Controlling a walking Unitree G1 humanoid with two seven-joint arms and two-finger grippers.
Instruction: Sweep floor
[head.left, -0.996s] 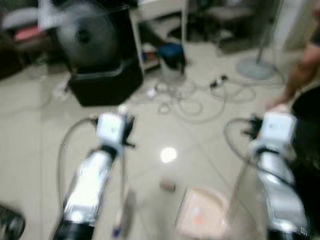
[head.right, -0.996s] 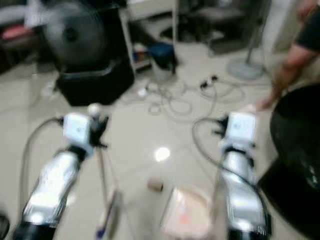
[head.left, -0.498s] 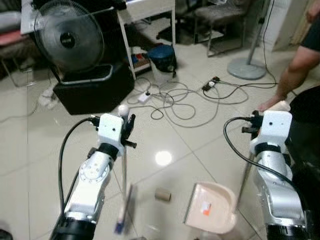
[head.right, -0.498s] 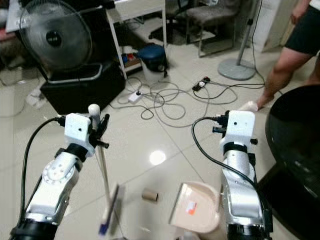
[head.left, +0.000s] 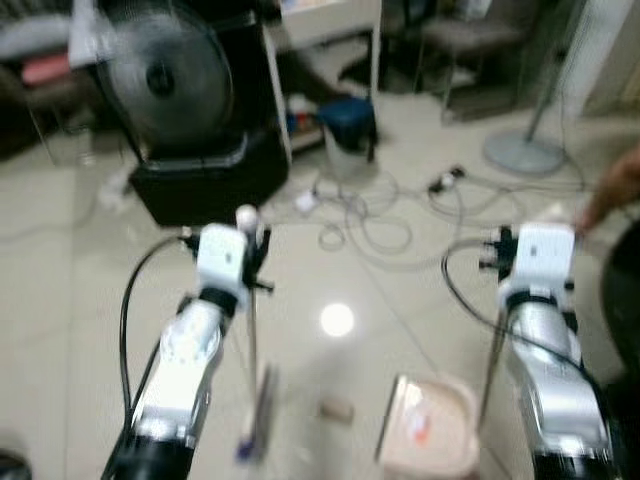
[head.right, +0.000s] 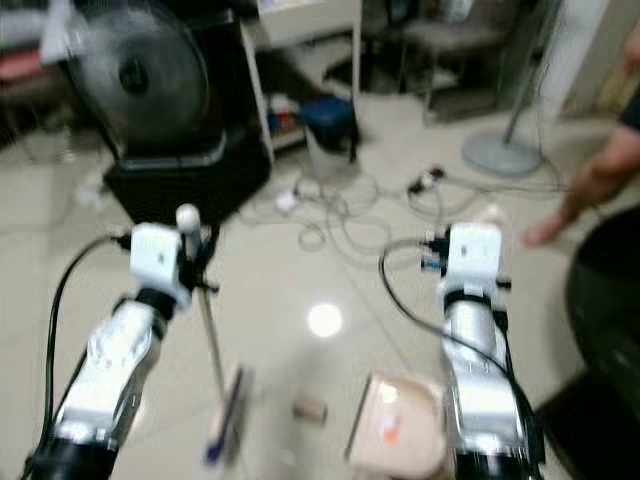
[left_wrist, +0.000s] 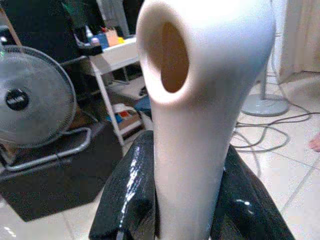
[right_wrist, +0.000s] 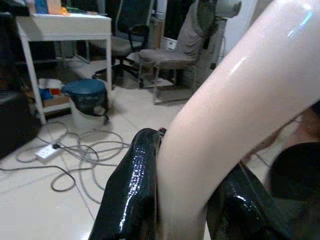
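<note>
Pink dustpan (head.left: 428, 438) sits on the floor (head.left: 60, 300) near you, a small roll (head.left: 337, 408) beside it. Your left gripper (left_wrist: 192, 200) has its jaws clenched on the broom handle (left_wrist: 200, 100). Your right gripper (right_wrist: 172, 200) grips the dustpan handle (right_wrist: 235, 120). Farther off lie cables (head.left: 385, 215).

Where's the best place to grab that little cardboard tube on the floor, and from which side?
Grab the cardboard tube across its middle, coming straight down from above. It seems to lie on its side on the tiles between the broom and the dustpan, so a pincer should close across its round body.
</note>
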